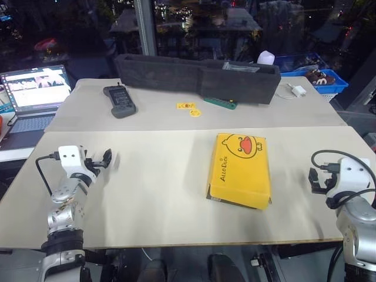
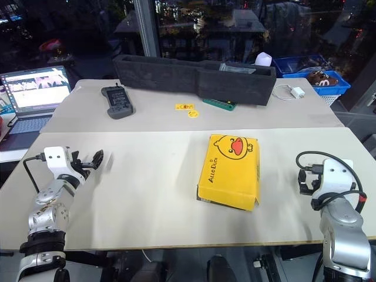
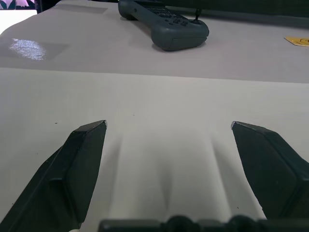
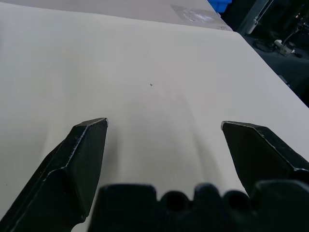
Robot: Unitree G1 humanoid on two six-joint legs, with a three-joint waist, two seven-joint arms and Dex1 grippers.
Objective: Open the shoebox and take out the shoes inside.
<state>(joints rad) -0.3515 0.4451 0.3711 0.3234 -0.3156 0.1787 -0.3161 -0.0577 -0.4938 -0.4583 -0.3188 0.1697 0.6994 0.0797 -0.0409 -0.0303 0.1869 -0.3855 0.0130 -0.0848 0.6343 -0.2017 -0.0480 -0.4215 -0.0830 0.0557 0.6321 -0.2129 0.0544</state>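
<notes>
The shoebox (image 1: 241, 170) lies shut on the near table, right of centre, its yellow lid with the duck face on top. The shoes are hidden inside it. My left gripper (image 1: 107, 157) hovers low over the table well to the left of the box, open, with nothing between its fingers; the left wrist view shows its gap (image 3: 169, 124) over bare tabletop. My right gripper (image 1: 317, 179) is near the table's right edge, to the right of the box and apart from it, open and empty (image 4: 164, 123).
A long black foam tray (image 1: 197, 76) lies across the far table, with a grey handheld controller (image 1: 119, 101), yellow tags (image 1: 187, 107) and a green strip (image 1: 220, 103) in front of it. An open laptop (image 1: 35, 91) stands at the far left. A blue basket (image 1: 320, 79) sits at the far right.
</notes>
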